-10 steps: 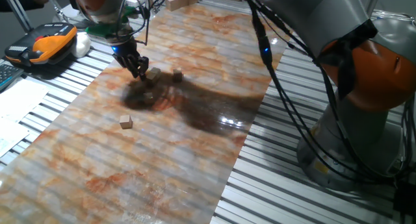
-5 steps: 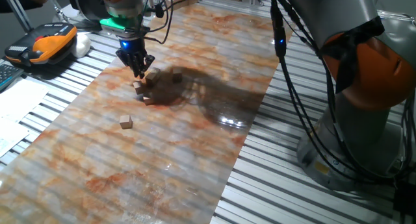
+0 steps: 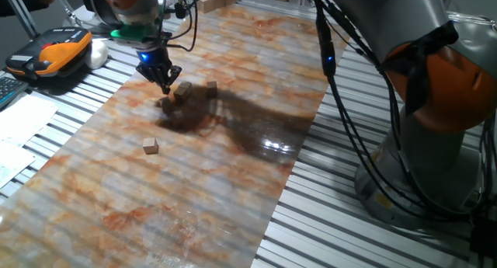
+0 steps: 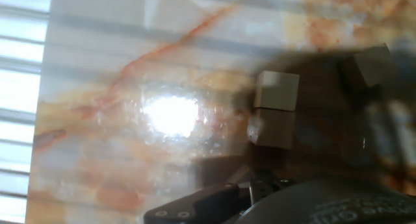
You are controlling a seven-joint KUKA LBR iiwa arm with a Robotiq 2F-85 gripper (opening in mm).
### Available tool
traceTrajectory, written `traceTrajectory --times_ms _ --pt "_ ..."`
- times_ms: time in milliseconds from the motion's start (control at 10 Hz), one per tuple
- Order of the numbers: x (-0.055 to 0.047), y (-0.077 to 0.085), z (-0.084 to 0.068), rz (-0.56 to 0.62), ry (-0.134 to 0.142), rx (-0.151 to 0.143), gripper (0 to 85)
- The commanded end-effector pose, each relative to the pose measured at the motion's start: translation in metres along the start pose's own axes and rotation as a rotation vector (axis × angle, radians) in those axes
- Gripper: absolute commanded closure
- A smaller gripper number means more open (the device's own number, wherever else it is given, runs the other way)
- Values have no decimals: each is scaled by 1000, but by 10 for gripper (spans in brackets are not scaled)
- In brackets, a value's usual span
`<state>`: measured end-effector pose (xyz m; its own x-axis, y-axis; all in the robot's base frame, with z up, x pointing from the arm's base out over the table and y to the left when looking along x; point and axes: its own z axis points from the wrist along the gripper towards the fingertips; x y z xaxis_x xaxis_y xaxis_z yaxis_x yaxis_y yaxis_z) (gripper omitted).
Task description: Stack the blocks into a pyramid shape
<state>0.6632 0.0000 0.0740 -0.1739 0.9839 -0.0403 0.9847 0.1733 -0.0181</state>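
Claw [image 3: 165,86] hangs low over the marbled bench [image 3: 233,190], near its far left edge, right beside the cluster of blocks [image 3: 183,89]. Fingers look pressed together, pinching nothing as far as the blur allows. One more block [image 3: 211,87] sits just right of the cluster, and a lone block [image 3: 151,146] lies well apart, nearer the left edge. Hand view: two blocks [image 4: 275,89] touching.
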Motion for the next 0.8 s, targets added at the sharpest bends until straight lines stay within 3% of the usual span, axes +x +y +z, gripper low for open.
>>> traceTrajectory --times_ms 0,200,500,700 --pt "0 0 0 -2 1 -3 850" --pt "1 -1 1 75 9 -2 850" --pt "1 -1 2 243 50 -10 850" --pt "1 -1 1 272 54 -5 850"
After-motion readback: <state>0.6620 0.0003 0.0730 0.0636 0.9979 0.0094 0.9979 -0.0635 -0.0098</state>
